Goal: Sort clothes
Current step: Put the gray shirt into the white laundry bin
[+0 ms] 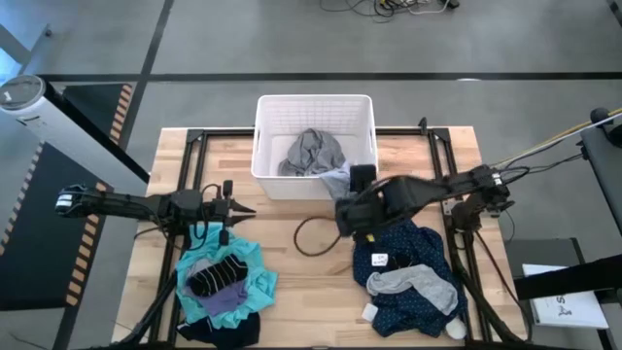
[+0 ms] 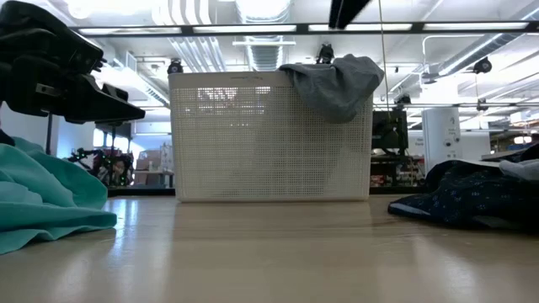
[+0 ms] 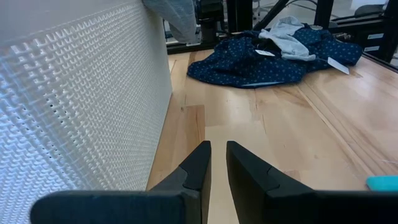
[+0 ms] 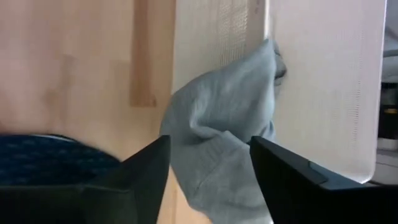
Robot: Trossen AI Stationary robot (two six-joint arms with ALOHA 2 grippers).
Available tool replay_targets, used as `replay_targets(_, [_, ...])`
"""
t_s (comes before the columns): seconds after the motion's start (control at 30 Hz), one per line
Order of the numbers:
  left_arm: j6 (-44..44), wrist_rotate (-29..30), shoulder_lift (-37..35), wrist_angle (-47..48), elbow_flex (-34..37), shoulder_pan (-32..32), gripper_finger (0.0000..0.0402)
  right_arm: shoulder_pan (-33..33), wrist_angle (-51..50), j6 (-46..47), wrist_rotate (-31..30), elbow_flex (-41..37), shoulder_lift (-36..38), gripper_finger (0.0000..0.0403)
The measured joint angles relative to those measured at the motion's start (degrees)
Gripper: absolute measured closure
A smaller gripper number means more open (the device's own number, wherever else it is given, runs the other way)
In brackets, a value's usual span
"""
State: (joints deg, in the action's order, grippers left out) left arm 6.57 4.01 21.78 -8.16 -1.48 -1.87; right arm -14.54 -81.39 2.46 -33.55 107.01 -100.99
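Right fingers [image 4: 208, 180] wide apart, empty, above grey garment [image 4: 217, 143] on basket [image 4: 323, 74] rim.

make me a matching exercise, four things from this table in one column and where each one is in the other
Things:
1. grey garment
2. striped socks
3. navy dotted garment
4. left gripper

Places:
a. on the teal shirt
b. draped over the basket rim
c. above bare wood left of the basket
d. on the table's right, under a grey piece

Pairs: 1-b, 2-a, 3-d, 4-c
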Motion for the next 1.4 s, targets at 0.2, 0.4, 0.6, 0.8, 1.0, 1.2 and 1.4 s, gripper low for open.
replay_targets(0.2, [0.0,0.0,0.0,0.0,0.0,0.0,0.0364,-0.1,6.5,-2.7,-6.8,-9.7,-0.1,0.0181])
replay_targets(0.4, [0.0,0.0,0.0,0.0,0.0,0.0,0.0364,0.9,8.5,-4.0,-10.1,-13.8,-0.4,0.0217])
replay_targets(0.6, [0.0,0.0,0.0,0.0,0.0,0.0,0.0364,2.0,8.9,-4.8,-10.0,-15.0,-0.4,0.0278])
replay_targets(0.8, [-1.6,0.0,0.0,0.0,0.0,0.0,0.0364,2.1,9.6,-7.4,-10.1,-13.8,0.3,0.0392])
replay_targets(1.0, [-2.7,0.0,0.0,0.0,0.0,0.0,0.0364,2.2,10.1,-11.3,-14.0,-5.5,0.8,0.0401])
replay_targets(1.2, [-2.8,-0.3,0.0,-0.1,0.0,0.0,0.0364,6.3,13.3,-17.4,-19.5,7.0,0.9,0.0402])
replay_targets(1.4, [-2.6,-0.4,0.0,-1.8,0.0,0.0,0.0364,15.2,22.6,-23.9,-10.7,13.2,0.9,0.0403])
